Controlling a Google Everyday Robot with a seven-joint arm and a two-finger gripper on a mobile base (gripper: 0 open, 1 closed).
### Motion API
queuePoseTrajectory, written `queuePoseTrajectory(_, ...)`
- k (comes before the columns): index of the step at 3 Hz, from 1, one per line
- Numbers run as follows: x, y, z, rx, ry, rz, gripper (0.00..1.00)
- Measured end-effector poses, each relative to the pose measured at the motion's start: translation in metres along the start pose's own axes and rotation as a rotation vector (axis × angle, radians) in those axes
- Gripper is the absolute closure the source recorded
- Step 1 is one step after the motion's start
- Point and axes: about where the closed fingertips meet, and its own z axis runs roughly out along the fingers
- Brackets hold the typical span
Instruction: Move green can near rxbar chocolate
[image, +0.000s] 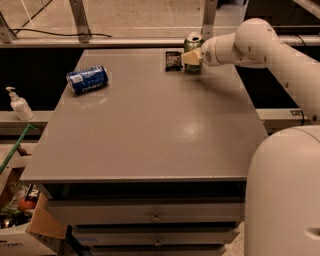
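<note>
The green can (193, 41) stands upright at the far right of the grey table (150, 120), with its silver top showing. My gripper (192, 58) is at the can's lower body and is opening, and a pale finger (190, 57) covers the can's front. The rxbar chocolate (173, 60), a small dark flat wrapper, lies on the table just left of the can, close beside it. My white arm reaches in from the right.
A blue can (87, 79) lies on its side at the table's far left. A white pump bottle (19, 105) stands on a ledge left of the table. Metal frame posts (209, 20) rise behind the far edge. Boxes and clutter sit at the lower left.
</note>
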Motion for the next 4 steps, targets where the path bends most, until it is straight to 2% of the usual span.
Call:
queuePoseTrajectory(1, -0.001, 0.0, 0.0, 0.0, 0.0, 0.0, 0.14)
queuePoseTrajectory(2, 0.003, 0.003, 0.0, -0.008, 0.004, -0.001, 0.0)
queuePoseTrajectory(3, 0.005, 0.005, -0.001, -0.016, 0.002, -0.005, 0.0)
queuePoseTrajectory(4, 0.007, 0.004, -0.014, -0.026, -0.027, -0.014, 0.0)
